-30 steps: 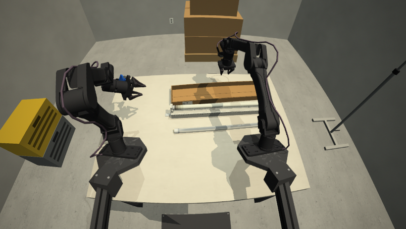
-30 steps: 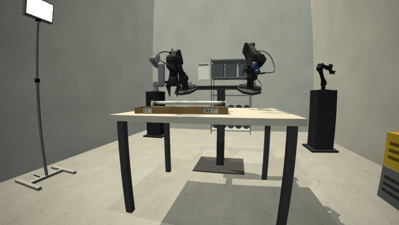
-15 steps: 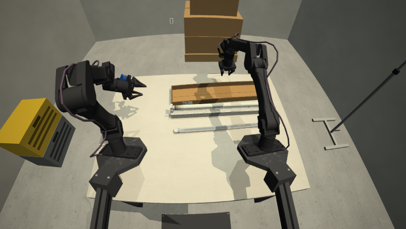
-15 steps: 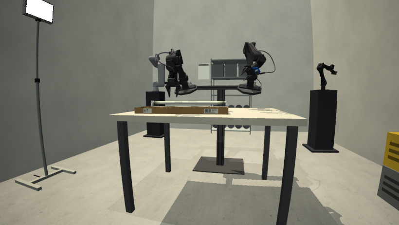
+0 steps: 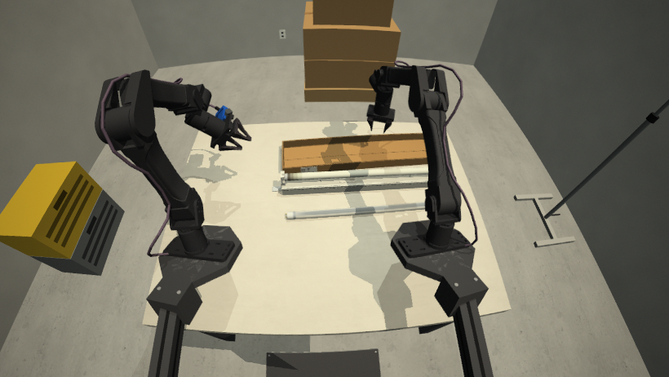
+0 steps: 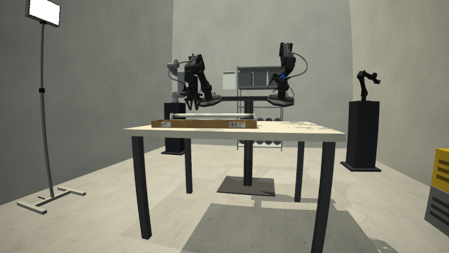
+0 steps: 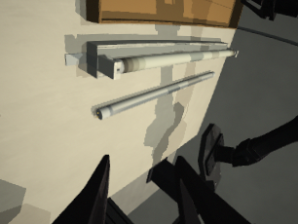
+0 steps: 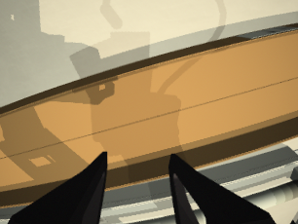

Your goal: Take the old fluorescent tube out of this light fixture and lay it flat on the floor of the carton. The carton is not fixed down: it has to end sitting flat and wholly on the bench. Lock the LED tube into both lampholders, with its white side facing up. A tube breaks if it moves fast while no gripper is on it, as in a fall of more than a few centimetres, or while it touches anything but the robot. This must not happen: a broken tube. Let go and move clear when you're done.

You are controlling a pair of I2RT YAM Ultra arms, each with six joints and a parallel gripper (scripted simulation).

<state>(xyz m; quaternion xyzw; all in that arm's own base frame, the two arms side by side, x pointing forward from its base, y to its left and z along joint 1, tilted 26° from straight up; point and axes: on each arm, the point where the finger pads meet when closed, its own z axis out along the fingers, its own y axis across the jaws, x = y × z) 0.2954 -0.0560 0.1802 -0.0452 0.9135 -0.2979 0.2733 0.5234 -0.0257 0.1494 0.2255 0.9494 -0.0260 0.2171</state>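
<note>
Near the carton (image 5: 308, 152) (image 6: 201, 124) (image 7: 166, 12) (image 8: 219, 88), the right claw (image 5: 378, 130) (image 6: 194, 109) (image 8: 138, 159) stands spread, empty; the left claw (image 5: 245, 144) (image 6: 270, 88) (image 7: 143, 161), likewise, hangs off its end. The old tube (image 5: 327, 175) (image 6: 213, 115) (image 7: 170, 59) lies alongside it, in the fixture (image 5: 337, 186) (image 7: 93, 59); the right arm (image 5: 442, 173) hides their ends from above.

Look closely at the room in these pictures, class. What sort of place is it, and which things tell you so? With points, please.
Probably a robotics lab or test workshop: two black arms (image 5: 440, 163) stand over a pale workbench (image 5: 299, 281) (image 6: 235, 136), and another small arm (image 6: 363, 83) sits on a black pedestal (image 6: 362, 134).
</note>
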